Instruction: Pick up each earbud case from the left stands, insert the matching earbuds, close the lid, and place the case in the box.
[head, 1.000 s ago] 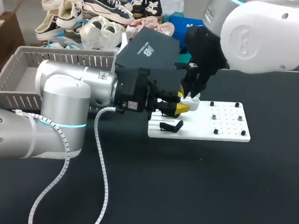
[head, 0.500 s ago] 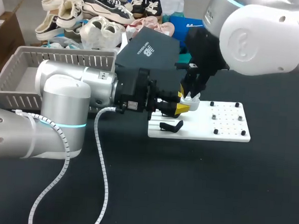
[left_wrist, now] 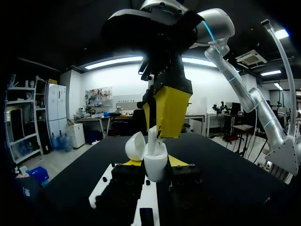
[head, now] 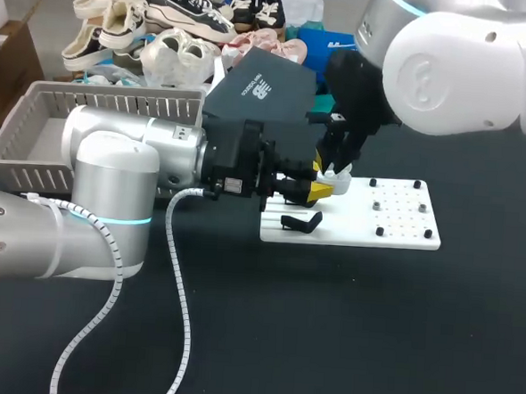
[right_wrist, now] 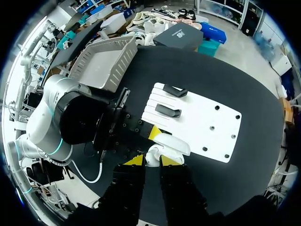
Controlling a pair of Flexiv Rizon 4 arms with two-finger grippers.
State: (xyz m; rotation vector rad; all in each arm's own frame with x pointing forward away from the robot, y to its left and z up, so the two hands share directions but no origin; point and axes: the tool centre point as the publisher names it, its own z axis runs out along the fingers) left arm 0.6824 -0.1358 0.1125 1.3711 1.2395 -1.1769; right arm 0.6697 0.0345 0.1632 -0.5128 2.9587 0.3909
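Note:
A white earbud case (left_wrist: pixel 156 168) with its lid (left_wrist: pixel 135 146) swung open stands upright between the fingers of my left gripper (left_wrist: pixel 154 164), which is shut on it. It hangs just over the left part of the white stand board (head: pixel 395 227). From above, my right gripper (left_wrist: pixel 163 123) is shut on a white earbud (left_wrist: pixel 153 140) whose stem reaches down into the open case. In the head view the case (head: pixel 339 176) sits where my left gripper (head: pixel 322 190) and right gripper (head: pixel 335 159) meet. Seen from the right wrist, the earbud (right_wrist: pixel 153 154) is pinched in my right gripper (right_wrist: pixel 153 161).
On the board's left half are two black stands (right_wrist: pixel 178 91) (right_wrist: pixel 168 111); its right half carries small black pegs (head: pixel 416 184). A grey basket (head: pixel 35 125) stands at the back left, behind my left arm. A dark box (head: pixel 265 90) lies behind the board.
My right arm's upper part has drifted slightly left. Both grippers, the case and the earbud are where they were.

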